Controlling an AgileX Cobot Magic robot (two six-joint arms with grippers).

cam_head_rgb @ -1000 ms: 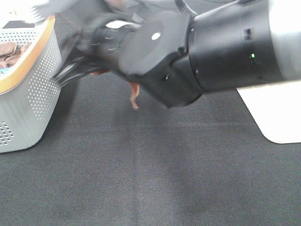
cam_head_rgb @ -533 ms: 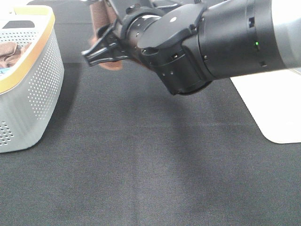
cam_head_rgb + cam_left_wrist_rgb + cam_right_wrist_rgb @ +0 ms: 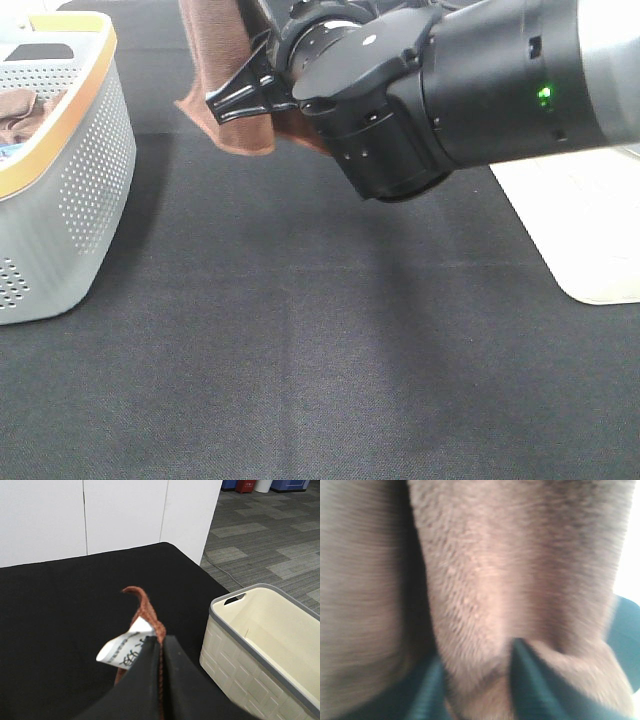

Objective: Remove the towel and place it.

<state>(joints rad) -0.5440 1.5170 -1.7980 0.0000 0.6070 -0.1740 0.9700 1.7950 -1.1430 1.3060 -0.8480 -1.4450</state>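
1. Reddish-brown microfibre, the towel (image 3: 225, 60) hangs over the far part of the black desk (image 3: 300, 350). It is outside the perforated grey basket (image 3: 70, 190) and to the right of it in the high view.
2. The left claw (image 3: 161, 641) is fully closed. Its two black fingers are pinched together on the towel's stitched edge, right beside the small white tag (image 3: 125, 647), which sticks out to one side.
3. The right claw (image 3: 225, 100), on a bulky black arm that extends from the right of the high view, meets the hanging towel near its lower part.
4. The right claw's fingers stand partly apart with a fold of plush cloth bulging between them. Whether they actually press on it cannot be told.
5. A bunched brown cloth (image 3: 25, 112) lies inside the grey basket.
6. A cream bin (image 3: 260, 645) with a grey rim shows in the left wrist view, open side up, near the desk's corner.
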